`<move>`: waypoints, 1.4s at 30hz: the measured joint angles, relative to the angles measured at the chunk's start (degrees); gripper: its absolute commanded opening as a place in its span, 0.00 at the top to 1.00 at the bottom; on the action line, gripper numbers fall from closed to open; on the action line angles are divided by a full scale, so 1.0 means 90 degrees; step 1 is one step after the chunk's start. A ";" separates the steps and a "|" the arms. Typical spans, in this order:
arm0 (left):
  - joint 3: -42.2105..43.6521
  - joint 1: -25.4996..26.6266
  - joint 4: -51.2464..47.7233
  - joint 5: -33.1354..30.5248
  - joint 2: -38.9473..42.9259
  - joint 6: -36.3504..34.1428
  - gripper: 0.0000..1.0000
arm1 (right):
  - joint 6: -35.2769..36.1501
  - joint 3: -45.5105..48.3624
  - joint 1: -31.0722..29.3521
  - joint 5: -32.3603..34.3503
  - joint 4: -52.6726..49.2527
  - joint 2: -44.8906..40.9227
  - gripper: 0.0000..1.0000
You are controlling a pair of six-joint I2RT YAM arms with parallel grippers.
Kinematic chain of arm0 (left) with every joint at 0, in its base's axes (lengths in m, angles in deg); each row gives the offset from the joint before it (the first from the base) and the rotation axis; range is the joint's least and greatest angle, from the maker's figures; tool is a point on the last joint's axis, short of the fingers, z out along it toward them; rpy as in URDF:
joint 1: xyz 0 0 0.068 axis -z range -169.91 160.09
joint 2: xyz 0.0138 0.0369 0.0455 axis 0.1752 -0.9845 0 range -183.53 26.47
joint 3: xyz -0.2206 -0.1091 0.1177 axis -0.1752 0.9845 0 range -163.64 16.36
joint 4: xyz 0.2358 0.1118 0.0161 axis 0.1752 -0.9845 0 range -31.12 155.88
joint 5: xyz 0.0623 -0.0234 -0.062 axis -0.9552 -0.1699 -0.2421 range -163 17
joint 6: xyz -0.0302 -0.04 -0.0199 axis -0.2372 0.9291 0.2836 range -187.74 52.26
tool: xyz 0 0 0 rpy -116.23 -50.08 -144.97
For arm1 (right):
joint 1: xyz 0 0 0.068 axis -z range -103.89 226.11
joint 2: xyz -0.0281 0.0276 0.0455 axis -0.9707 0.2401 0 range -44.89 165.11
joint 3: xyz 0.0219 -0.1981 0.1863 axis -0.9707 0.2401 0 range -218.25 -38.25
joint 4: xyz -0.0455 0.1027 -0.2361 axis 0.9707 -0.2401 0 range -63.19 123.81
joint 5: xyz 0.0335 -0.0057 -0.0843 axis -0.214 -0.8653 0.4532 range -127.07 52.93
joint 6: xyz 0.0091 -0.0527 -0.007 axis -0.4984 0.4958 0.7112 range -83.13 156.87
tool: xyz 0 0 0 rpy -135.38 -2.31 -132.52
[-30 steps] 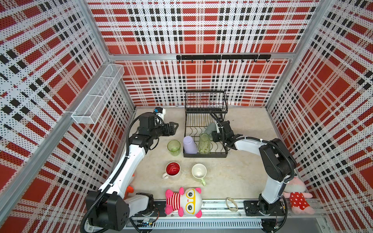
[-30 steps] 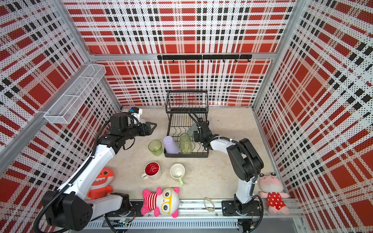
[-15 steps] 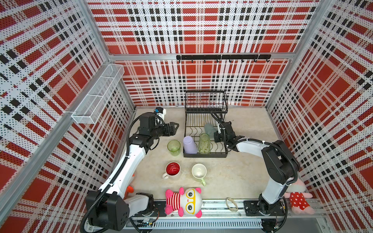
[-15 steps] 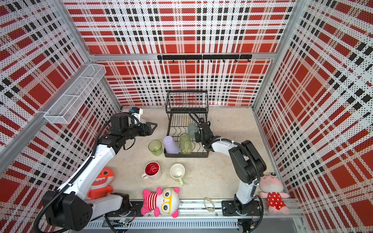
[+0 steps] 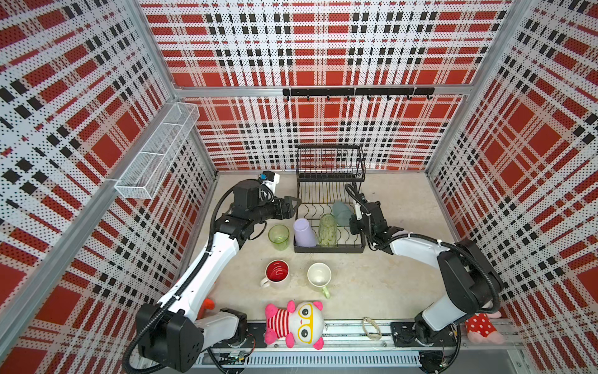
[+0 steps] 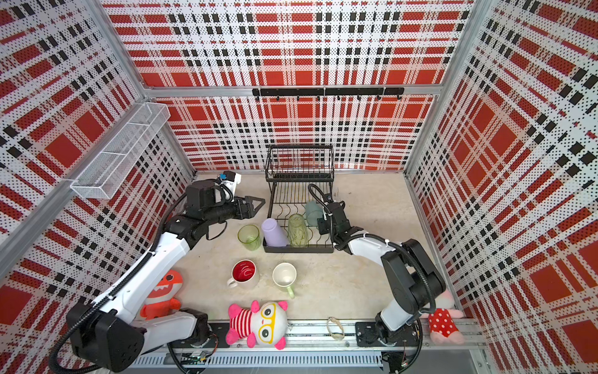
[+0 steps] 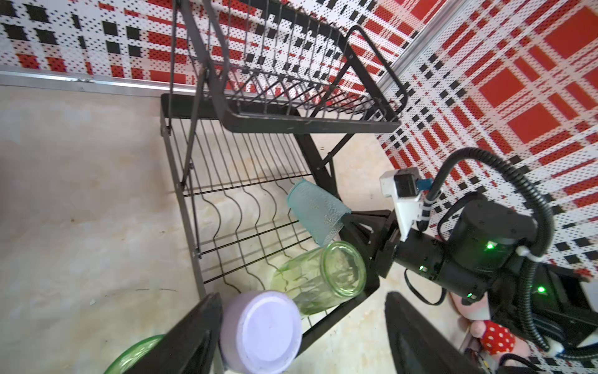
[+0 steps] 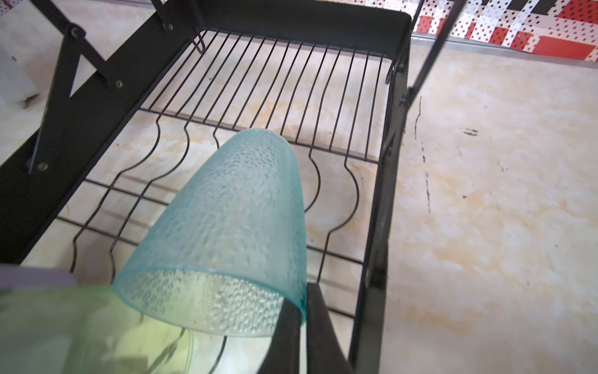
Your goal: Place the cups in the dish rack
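On the lower tier of the dish rack (image 5: 330,249), near its right edge, the small teal cup (image 8: 226,220) is held tilted, mouth toward the right gripper (image 5: 353,220), base toward the rack's rear. Its rim wall is pinched between the jaws. Contact between cup and wires cannot be told. Bare wires are seen behind the cup, under the raised upper basket (image 5: 330,162). The rack's right rail is just beside the gripper.

At the tier's front left corner the lavender tumbler (image 5: 304,231) is set base up. A green tumbler (image 5: 327,230) is set beside it, near the teal cup's mouth; which end is up cannot be told. Open tabletop (image 5: 398,207) is seen right of the rack. The right arm is reached in low from the right, forearm stretched over the table, wrist at the rack's right side.

The left gripper (image 5: 296,207) is hung just beside the rack's left edge, jaws spread, nothing between them. Its arm is stretched from the front left corner.

The second green tumbler (image 5: 279,237) is stood upright on the table, just beside the rack's front left corner. The white mug with red inside (image 5: 277,272) and the pale green mug (image 5: 319,277) are stood upright, apart, in front of the rack, with open table around them.
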 measured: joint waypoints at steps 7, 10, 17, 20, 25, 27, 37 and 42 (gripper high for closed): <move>0.0000 0.0690 0.1627 0.0852 0.0155 0.1673 0.11 | 0.0379 0.1370 0.0000 0.0197 0.0323 -0.2414 1.00; -0.0165 0.1039 0.2188 0.0993 0.0107 0.2149 0.08 | 0.0964 0.2324 0.0000 0.0206 0.1234 -0.3638 1.00; -0.1331 0.1758 0.2484 0.1137 -0.1069 0.2399 0.05 | 0.2421 0.3803 0.0000 0.0177 0.3347 -0.4719 1.00; -0.1756 0.1880 0.2259 0.1098 -0.1605 0.2322 0.05 | 0.3007 0.3825 0.0000 -0.0046 0.4204 -0.4622 1.00; -0.2108 0.1870 0.1795 0.1027 -0.2120 0.2120 0.04 | 0.3852 0.4165 0.0000 -0.0571 0.5722 -0.4267 1.00; -0.2132 0.1868 0.1637 0.1132 -0.2198 0.2047 0.05 | 0.4095 0.4170 0.0000 -0.0770 0.5887 -0.4223 1.00; -0.2584 0.2055 0.0981 0.1668 -0.2560 0.1443 0.07 | 0.4685 0.4017 0.0000 -0.1149 0.6385 -0.4046 1.00; -0.2620 0.2200 0.0935 0.1800 -0.2710 0.1316 0.12 | 0.4823 0.3898 0.0000 -0.1209 0.6426 -0.3806 1.00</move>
